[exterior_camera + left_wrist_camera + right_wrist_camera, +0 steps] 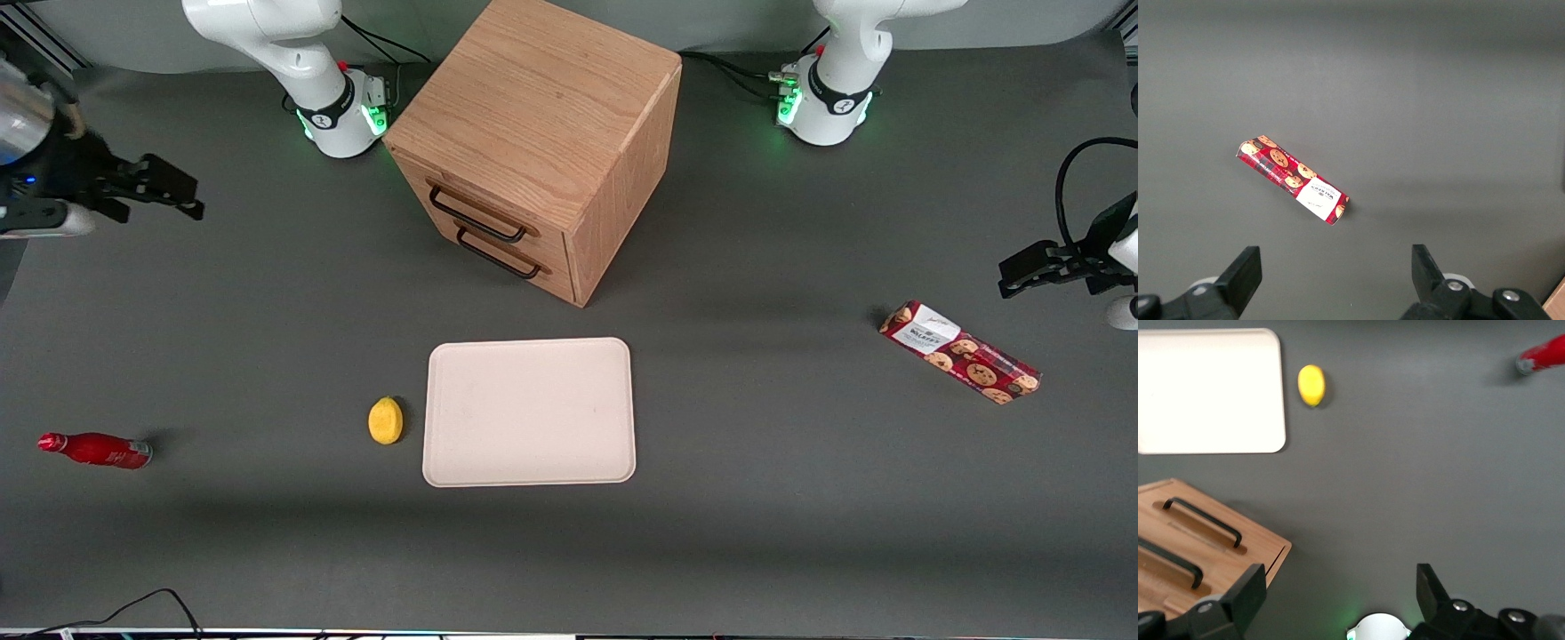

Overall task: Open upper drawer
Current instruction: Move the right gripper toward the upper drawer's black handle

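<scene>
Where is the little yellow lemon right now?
In the front view, the small yellow lemon lies on the dark grey table right beside the flat cream rectangular tray, nearer the camera than the light-oak wooden cabinet. The black two-finger gripper hangs open, toward the working arm's end.

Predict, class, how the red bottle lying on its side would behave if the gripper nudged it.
The red bottle lies on its side on flat table, so it would probably roll. Its narrow neck suggests a curving path. The gripper, fingers open, hangs far off above the table.

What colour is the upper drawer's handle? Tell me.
Black, on the upper drawer; clearest in the front view.
</scene>
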Tool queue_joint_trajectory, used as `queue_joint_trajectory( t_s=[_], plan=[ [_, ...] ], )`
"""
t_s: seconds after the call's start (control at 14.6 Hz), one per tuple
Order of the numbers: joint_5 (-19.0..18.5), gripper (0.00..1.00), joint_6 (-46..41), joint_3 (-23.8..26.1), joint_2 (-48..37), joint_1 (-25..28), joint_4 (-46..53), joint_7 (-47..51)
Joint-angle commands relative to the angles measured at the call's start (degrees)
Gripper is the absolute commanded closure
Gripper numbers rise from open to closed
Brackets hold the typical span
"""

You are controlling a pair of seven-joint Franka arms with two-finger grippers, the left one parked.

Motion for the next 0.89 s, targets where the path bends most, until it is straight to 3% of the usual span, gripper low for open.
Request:
queue_joint_trajectory(
  t_s=[0.0,0.34,0.55,0.82],
  plan=[
    [0.6,0.0,-1.5,5.1,0.5,0.4,1.7,-0.6],
    [1.7,0.0,-1.5,15.0,1.9,0.4,1.5,-0.5],
    [6.0,0.0,-1.4,15.1,2.9,0.3,1.7,-1.1],
    [7.2,0.0,-1.4,17.4,3.0,1.1,1.3,-1.3]
  ],
)
